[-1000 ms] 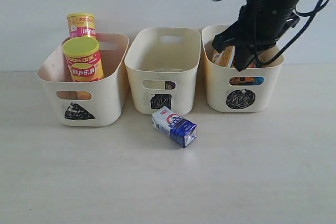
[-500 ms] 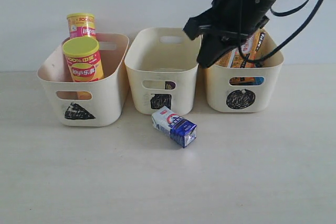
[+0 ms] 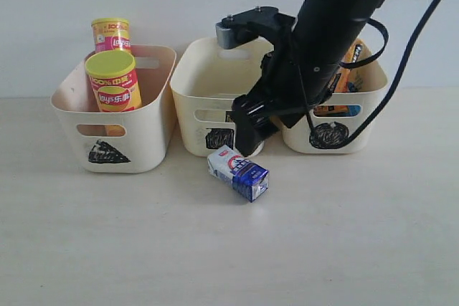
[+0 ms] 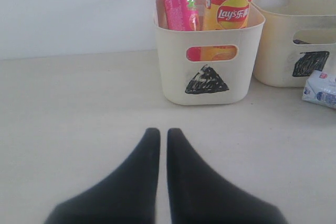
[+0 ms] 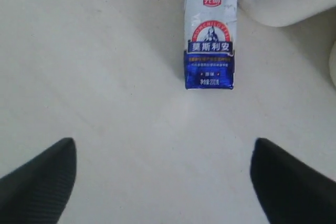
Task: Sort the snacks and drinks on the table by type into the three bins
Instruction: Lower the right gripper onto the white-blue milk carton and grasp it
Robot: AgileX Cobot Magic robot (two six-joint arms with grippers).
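With the rest apparently binned, only the blue-and-white carton [image 5: 209, 38] lies unsorted, just ahead of the spread, empty right gripper [image 5: 163, 149].

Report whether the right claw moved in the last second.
Yes: right claw went left and down, from the circle bin to before the square bin, near the carton.
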